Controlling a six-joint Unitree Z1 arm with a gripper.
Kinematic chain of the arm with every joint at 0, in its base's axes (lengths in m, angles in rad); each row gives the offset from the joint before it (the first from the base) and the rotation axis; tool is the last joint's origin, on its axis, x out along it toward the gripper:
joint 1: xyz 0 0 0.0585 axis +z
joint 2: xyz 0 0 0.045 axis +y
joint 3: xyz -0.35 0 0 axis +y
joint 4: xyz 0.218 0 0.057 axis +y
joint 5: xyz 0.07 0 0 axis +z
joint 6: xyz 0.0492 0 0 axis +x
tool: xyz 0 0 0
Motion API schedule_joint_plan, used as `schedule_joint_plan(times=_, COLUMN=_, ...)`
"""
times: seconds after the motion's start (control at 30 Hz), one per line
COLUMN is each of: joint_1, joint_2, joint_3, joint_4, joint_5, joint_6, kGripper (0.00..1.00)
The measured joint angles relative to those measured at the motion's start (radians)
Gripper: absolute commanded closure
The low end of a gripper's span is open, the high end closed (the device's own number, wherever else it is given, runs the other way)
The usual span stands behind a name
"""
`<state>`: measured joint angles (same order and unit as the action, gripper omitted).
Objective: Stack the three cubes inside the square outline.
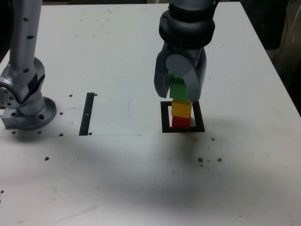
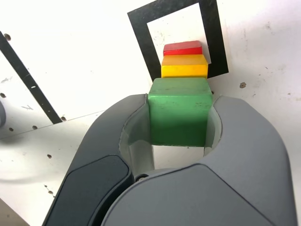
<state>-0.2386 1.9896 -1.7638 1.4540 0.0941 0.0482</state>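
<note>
In the exterior view my gripper (image 1: 178, 92) is shut on the green cube (image 1: 178, 88), holding it directly over the stack. The green cube's underside sits at or just above the top of the yellow cube (image 1: 181, 108); I cannot tell whether they touch. The yellow cube rests on the red cube (image 1: 181, 122), which stands inside the square outline (image 1: 165, 118). In the wrist view the green cube (image 2: 179, 110) is clamped between the two grey jaws of the gripper (image 2: 179, 107). Beyond it show the yellow cube (image 2: 184, 66), the red cube (image 2: 183, 47) and the square outline (image 2: 141, 37).
A straight black strip (image 1: 87, 113) (image 2: 23, 77) lies on the white table at the exterior view's left of the outline. The arm's grey base (image 1: 27, 96) stands at the far left. Small dark holes dot the table (image 1: 141, 179). The table's right edge runs near a dark floor.
</note>
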Motion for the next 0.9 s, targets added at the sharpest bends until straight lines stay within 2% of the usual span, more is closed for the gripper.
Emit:
schedule_joint_plan(times=0.3, joint_1=0.0, joint_2=0.0, joint_3=0.027, joint_4=-0.019, joint_5=0.013, joint_6=0.001, kGripper=0.59)
schedule_joint_plan(times=0.57, joint_1=0.0, joint_2=0.004, joint_3=0.026, joint_4=-0.04, joint_5=0.008, joint_6=0.005, kGripper=0.46)
schedule_joint_plan(times=0.9, joint_1=0.003, joint_2=0.011, joint_3=0.041, joint_4=-0.048, joint_5=-0.013, joint_6=0.006, kGripper=0.08)
